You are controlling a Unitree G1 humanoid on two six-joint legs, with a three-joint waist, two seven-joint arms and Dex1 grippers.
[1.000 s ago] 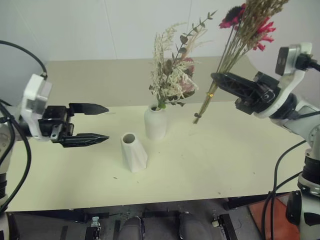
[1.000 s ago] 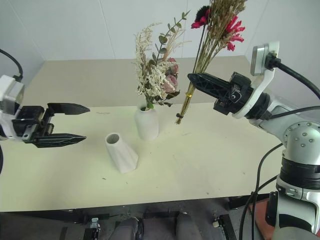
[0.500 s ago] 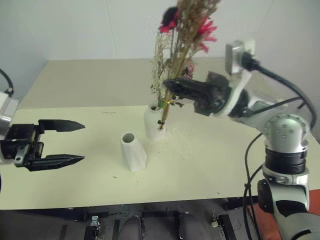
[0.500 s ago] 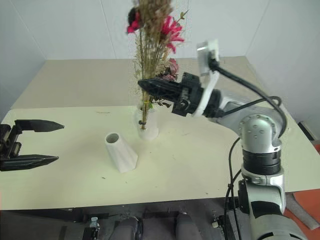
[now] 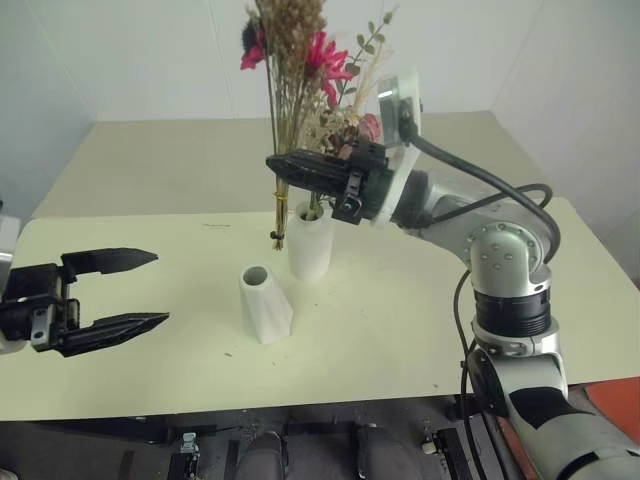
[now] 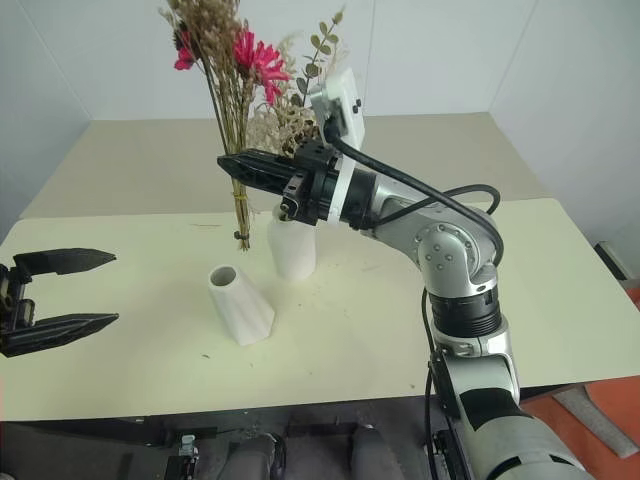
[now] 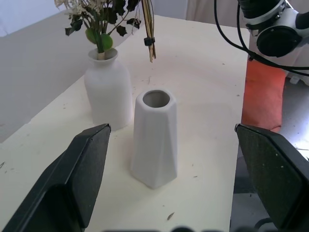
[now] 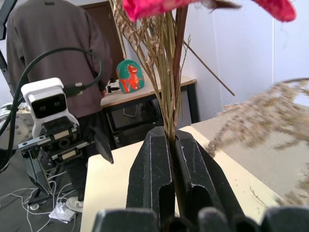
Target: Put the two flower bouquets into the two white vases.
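Observation:
My right gripper [image 5: 276, 164] is shut on the stems of the thin bouquet [image 5: 284, 110], which stands nearly upright with its red daisies at the top. The stem ends [image 5: 277, 240] hang in the air, above and behind the slanted cone vase [image 5: 264, 303], whose round mouth faces up. The rounded vase [image 5: 310, 245] beside it holds the fuller bouquet [image 5: 352, 118], partly hidden behind my right hand. My left gripper [image 5: 160, 288] is open and empty, left of the cone vase and level with it. In the left wrist view the cone vase [image 7: 154, 140] stands between the spread fingers [image 7: 72, 183].
Both vases stand mid-left on the cream table [image 5: 420, 330]. Bare tabletop stretches to the right and toward the front edge. In the right wrist view a person [image 8: 53, 38] stands with their back turned, beyond the table on my left side.
My right gripper has swung left with the thin bouquet, from right of the rounded vase to its left. My left gripper has drawn back to the left, still open.

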